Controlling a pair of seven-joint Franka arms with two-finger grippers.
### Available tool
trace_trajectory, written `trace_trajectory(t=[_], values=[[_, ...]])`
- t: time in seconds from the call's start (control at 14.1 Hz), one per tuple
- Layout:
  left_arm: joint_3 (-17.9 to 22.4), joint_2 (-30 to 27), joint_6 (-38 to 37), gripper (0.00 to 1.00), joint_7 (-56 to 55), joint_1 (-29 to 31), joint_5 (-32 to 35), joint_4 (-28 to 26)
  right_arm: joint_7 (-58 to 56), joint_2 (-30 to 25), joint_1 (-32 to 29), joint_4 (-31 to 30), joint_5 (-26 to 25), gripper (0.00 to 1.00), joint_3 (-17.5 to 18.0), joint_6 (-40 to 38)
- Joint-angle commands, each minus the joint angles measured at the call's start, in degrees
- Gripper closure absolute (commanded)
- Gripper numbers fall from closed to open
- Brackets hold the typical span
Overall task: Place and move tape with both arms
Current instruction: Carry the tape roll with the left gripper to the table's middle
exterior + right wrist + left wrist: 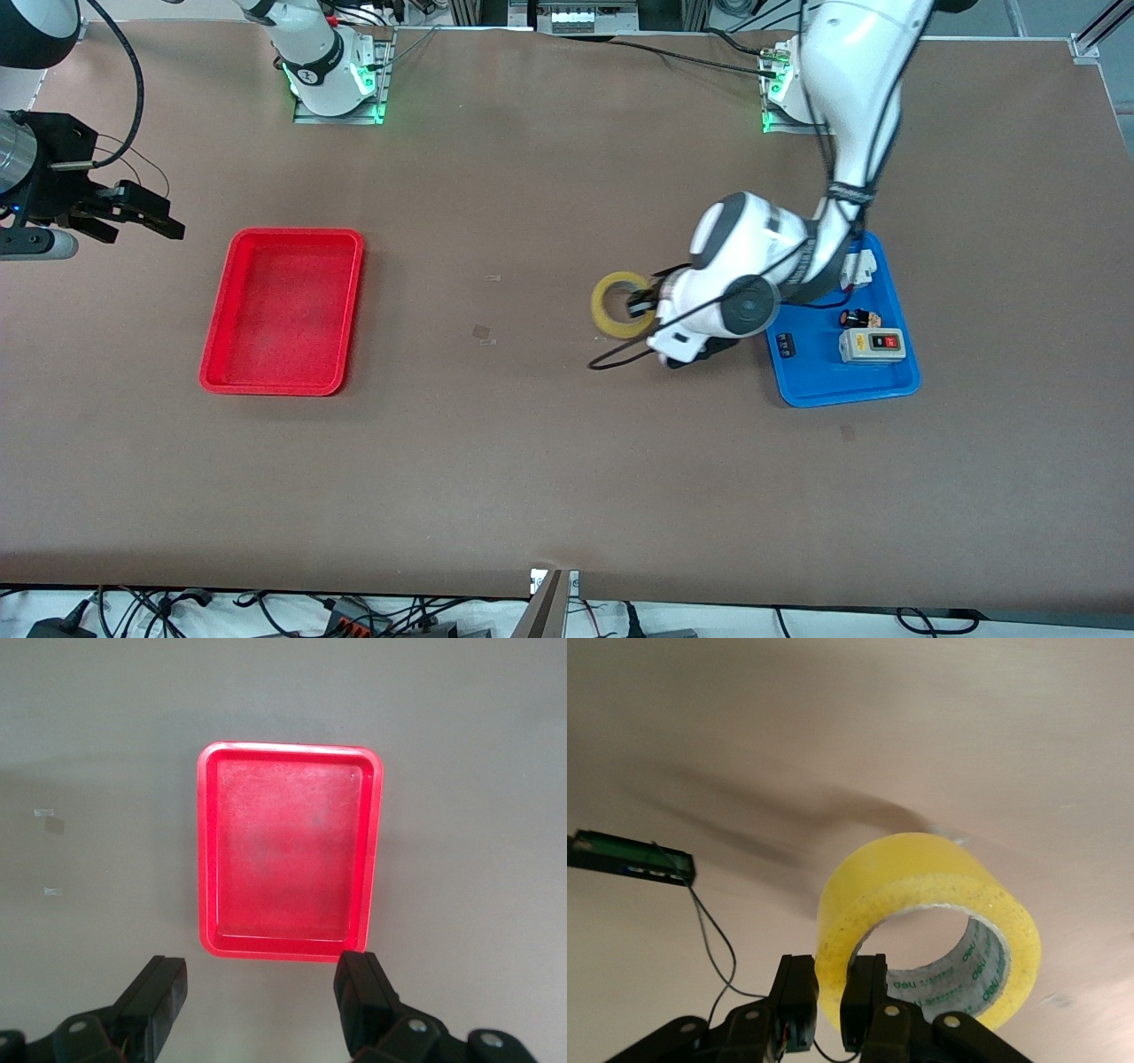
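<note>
The tape (613, 304) is a yellow ring held by my left gripper (645, 306) well above the bare table, between the two trays and close to the blue tray (850, 394). In the left wrist view my left gripper (830, 1001) is shut on the tape's (921, 895) wall, one finger inside the centre hole and one outside; a shadow lies on the table under it. My right gripper (146, 217) hangs open and empty over the right arm's end of the table, beside the red tray (282, 310). The right wrist view shows its spread fingers (158, 997) above the empty red tray (288, 850).
The blue tray holds a white-grey switch box (872, 345) and a few small parts. Small clear scraps (483, 333) lie on the table between the trays. A black cable loop (611, 359) hangs from the left wrist. A small black device (629, 858) with wires shows in the left wrist view.
</note>
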Motion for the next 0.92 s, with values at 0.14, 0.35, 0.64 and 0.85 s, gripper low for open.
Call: trace_trajectory(t=[0.14, 0.35, 0.64, 0.85], values=[[0.72, 7.10, 13.24, 0.99, -11.37, -7.96, -1.02, 4.64, -0.48, -0.06, -0.79, 0.97, -0.10, 0.00, 0.13, -0.29], [0.72, 7.82, 14.40, 0.39, -11.73, -8.59, -1.02, 4.64, -0.84, 0.73, -0.79, 2.02, -0.19, 0.00, 0.13, -0.64], [2.82, 2.92, 13.26, 0.00, -11.56, -6.75, -0.32, 4.73, -0.84, 2.13, -0.88, 2.11, -0.54, 0.00, -0.05, -0.82], [3.71, -4.90, 2.56, 0.00, -11.04, -0.36, 0.03, 4.55, -0.14, 5.73, -0.88, 2.11, -0.10, 0.00, -0.14, -0.73]])
